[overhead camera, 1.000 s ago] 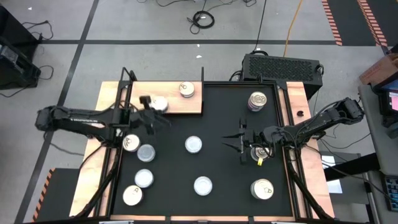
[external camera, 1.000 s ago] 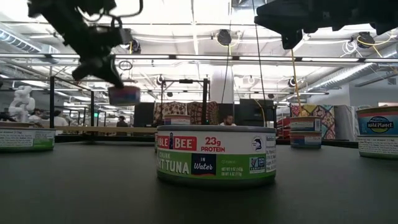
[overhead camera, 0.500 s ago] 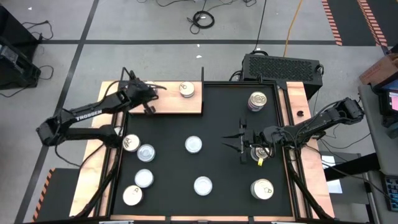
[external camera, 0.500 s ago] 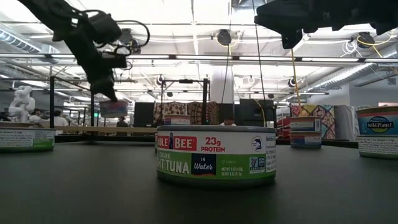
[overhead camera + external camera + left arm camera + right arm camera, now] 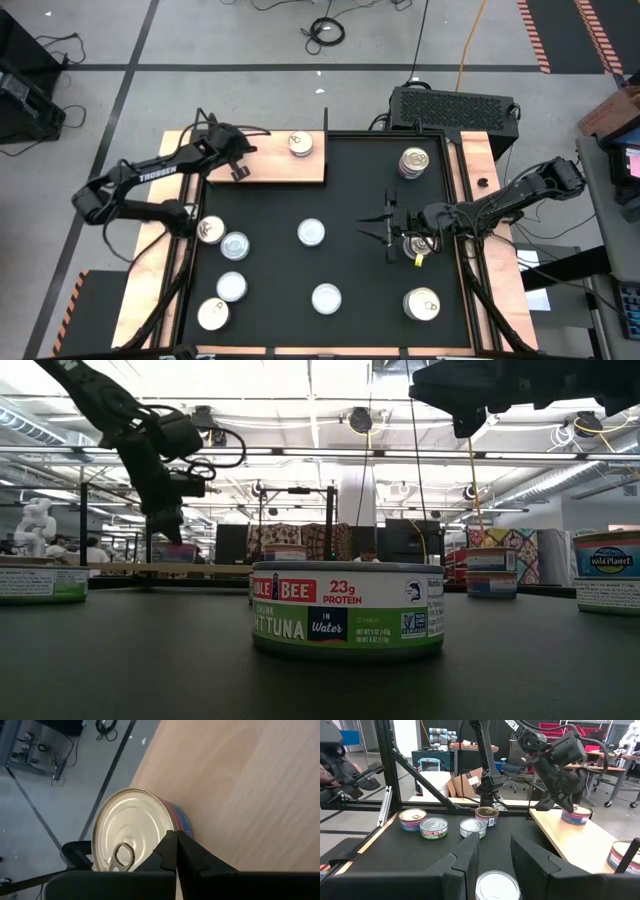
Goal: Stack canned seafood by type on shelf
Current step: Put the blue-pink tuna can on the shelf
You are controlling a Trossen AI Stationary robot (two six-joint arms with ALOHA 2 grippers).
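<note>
Your left gripper (image 5: 238,172) is hovering over the shelf (image 5: 300,170) at ten o'clock, jaws pressed together beside a tin (image 5: 131,832); right gripper (image 5: 388,231) is waiting, jaws spread.

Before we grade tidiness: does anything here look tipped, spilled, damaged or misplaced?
Nothing stands out. The tins stand upright on the black mat and shelf; the gold-lidded tin by the left gripper sits near the shelf's edge.

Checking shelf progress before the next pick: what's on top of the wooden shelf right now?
On the shelf: one gold-lidded tin near its back edge, and a pull-tab tin at the left end, beside the left gripper. The arm hides that end from above.
</note>
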